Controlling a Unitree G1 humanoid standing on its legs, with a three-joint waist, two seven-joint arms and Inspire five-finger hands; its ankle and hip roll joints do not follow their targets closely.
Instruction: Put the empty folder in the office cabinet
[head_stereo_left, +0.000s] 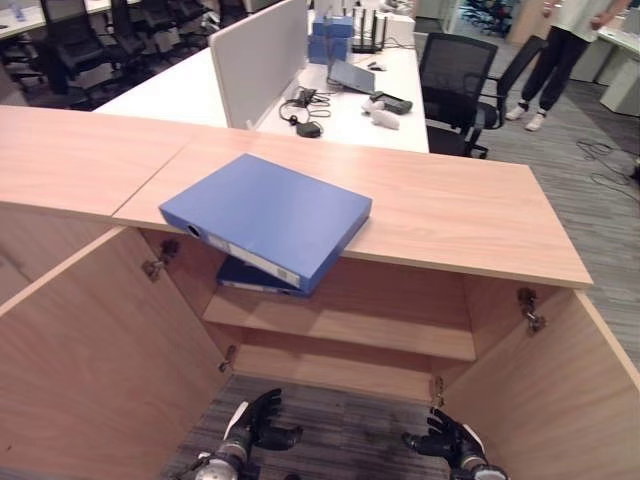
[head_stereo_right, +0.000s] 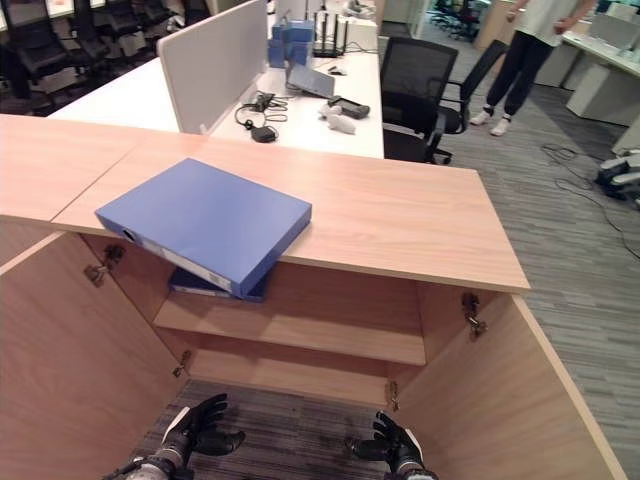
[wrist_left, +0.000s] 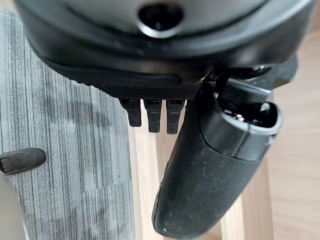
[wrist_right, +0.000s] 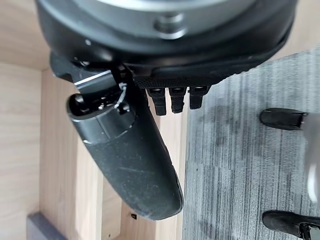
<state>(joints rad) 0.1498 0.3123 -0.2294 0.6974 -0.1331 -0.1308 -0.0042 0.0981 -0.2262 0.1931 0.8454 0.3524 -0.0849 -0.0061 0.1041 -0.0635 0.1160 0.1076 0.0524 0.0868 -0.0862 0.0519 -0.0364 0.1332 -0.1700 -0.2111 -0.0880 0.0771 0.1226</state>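
Observation:
A blue ring-binder folder (head_stereo_left: 265, 215) lies flat on the wooden cabinet top (head_stereo_left: 450, 210), one corner hanging over the front edge. Below it, a second blue folder (head_stereo_left: 250, 278) rests at the left end of the upper shelf (head_stereo_left: 380, 330) inside the open cabinet. Both hands hang low in front of the cabinet, near the carpet. My left hand (head_stereo_left: 255, 425) is open with fingers spread and holds nothing. My right hand (head_stereo_left: 445, 440) is open too, also holding nothing. In the wrist views, each thumb (wrist_left: 210, 170) (wrist_right: 130, 155) stands out over the carpet and the cabinet's wood.
The cabinet's left door (head_stereo_left: 90, 350) and right door (head_stereo_left: 540, 400) stand wide open on either side of my hands. Behind the cabinet are a white desk with a divider (head_stereo_left: 255, 55), a black office chair (head_stereo_left: 455, 80) and a standing person (head_stereo_left: 560, 50).

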